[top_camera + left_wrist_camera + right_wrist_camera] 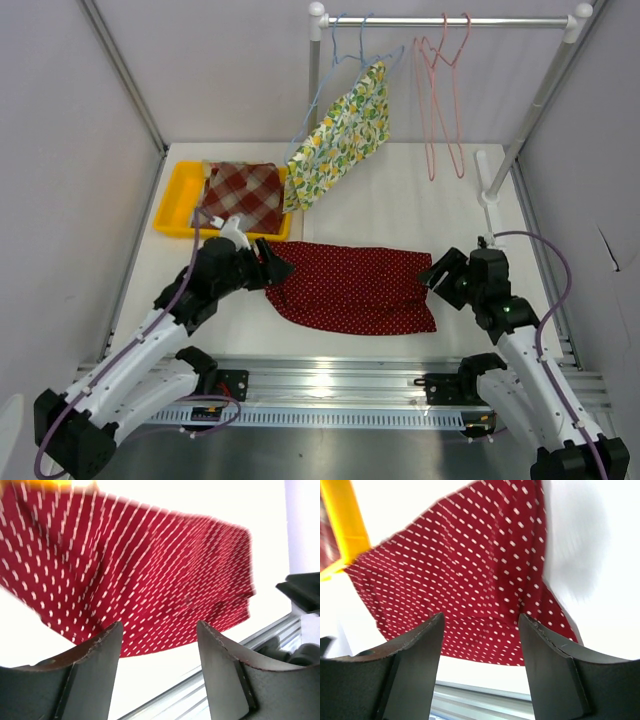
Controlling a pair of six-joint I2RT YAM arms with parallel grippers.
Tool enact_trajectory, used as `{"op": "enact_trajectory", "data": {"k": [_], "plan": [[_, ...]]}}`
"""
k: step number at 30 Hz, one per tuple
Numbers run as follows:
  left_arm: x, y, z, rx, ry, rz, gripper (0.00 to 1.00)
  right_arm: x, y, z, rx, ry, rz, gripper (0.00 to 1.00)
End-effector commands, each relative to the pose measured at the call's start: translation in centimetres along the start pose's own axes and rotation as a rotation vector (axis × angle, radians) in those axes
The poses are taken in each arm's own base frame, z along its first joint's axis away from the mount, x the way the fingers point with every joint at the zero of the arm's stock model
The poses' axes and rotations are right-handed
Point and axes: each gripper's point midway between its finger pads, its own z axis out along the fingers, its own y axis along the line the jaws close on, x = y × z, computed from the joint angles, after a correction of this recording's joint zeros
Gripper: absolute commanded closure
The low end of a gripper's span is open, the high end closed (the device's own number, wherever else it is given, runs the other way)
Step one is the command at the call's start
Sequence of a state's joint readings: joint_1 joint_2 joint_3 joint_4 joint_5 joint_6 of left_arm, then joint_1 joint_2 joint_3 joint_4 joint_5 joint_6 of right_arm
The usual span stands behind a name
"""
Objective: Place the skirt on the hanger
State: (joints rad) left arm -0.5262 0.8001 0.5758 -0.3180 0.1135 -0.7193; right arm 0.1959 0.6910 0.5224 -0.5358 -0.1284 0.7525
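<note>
A red skirt with white dots (355,287) lies flat on the white table between my two grippers. It also shows in the left wrist view (135,575) and the right wrist view (465,575). My left gripper (278,267) is open at the skirt's left edge, holding nothing. My right gripper (434,274) is open at the skirt's right edge, holding nothing. An empty pink hanger (441,95) hangs on the rail (445,21) at the back. A blue hanger (345,60) there carries a yellow floral skirt (340,140).
A yellow tray (178,200) at the back left holds a red plaid cloth (243,195). The rail's posts (535,110) stand at the back. A metal rail (340,385) runs along the table's near edge by the arm bases.
</note>
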Motion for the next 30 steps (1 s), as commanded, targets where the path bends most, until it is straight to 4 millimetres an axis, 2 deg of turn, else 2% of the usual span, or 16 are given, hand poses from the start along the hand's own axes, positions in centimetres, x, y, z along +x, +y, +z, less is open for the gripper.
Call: {"op": "enact_trajectory", "data": {"k": [1, 3, 4, 6, 7, 9, 10, 13, 15, 17, 21, 22, 25, 27, 28, 30], "plan": [[-4.1, -2.5, -3.2, 0.016, -0.103, 0.099, 0.34, -1.9, 1.7, -1.3, -0.03, -0.043, -0.023, 0.34], [-6.5, -5.2, -5.2, 0.093, -0.179, 0.142, 0.34, -2.2, 2.2, -1.6, -0.043, -0.047, -0.03, 0.34], [-9.4, -8.3, -7.6, 0.169, -0.261, 0.17, 0.35, -2.6, 2.7, -1.9, -0.053, -0.056, -0.035, 0.35], [-11.4, -10.5, -8.7, 0.212, -0.304, 0.216, 0.35, -2.8, 2.8, -2.1, -0.054, -0.061, -0.051, 0.35], [-14.7, -14.4, -12.1, 0.294, -0.396, 0.251, 0.36, -3.1, 3.0, -2.3, -0.054, -0.068, -0.058, 0.35], [-16.4, -16.2, -11.4, 0.285, -0.402, 0.309, 0.36, -3.4, 3.2, -2.5, -0.048, -0.074, -0.066, 0.35], [-19.3, -19.7, -14.5, 0.341, -0.503, 0.335, 0.36, -3.6, 3.2, -2.5, -0.047, -0.075, -0.073, 0.35], [-21.7, -23.4, -13.4, 0.369, -0.538, 0.425, 0.35, -4.1, 3.8, -2.7, -0.06, -0.085, -0.086, 0.35], [-24.5, -26.4, -14.6, 0.412, -0.623, 0.468, 0.35, -4.1, 4.0, -2.8, -0.062, -0.081, -0.089, 0.35], [-25.4, -27.1, -10.1, 0.374, -0.587, 0.509, 0.35, -4.1, 4.1, -2.7, -0.068, -0.074, -0.095, 0.35], [-28.9, -30.1, -7.5, 0.363, -0.651, 0.607, 0.35, -4.0, 4.5, -2.6, -0.081, -0.057, -0.101, 0.36], [-28.5, -29.8, -4.2, 0.337, -0.606, 0.624, 0.35, -4.0, 4.6, -2.5, -0.084, -0.055, -0.105, 0.36], [-30.6, -31.3, -2.5, 0.316, -0.635, 0.677, 0.35, -4.0, 4.8, -2.5, -0.09, -0.048, -0.113, 0.36], [-31.4, -30.5, -0.5, 0.243, -0.634, 0.694, 0.35, -3.8, 4.8, -2.3, -0.089, -0.037, -0.118, 0.36], [-32.3, -31.2, -1.2, 0.241, -0.66, 0.695, 0.34, -3.9, 4.8, -2.4, -0.091, -0.038, -0.119, 0.36], [-32.2, -30.1, 2.1, 0.183, -0.626, 0.709, 0.35, -3.9, 4.9, -2.4, -0.097, -0.036, -0.124, 0.36]]}}
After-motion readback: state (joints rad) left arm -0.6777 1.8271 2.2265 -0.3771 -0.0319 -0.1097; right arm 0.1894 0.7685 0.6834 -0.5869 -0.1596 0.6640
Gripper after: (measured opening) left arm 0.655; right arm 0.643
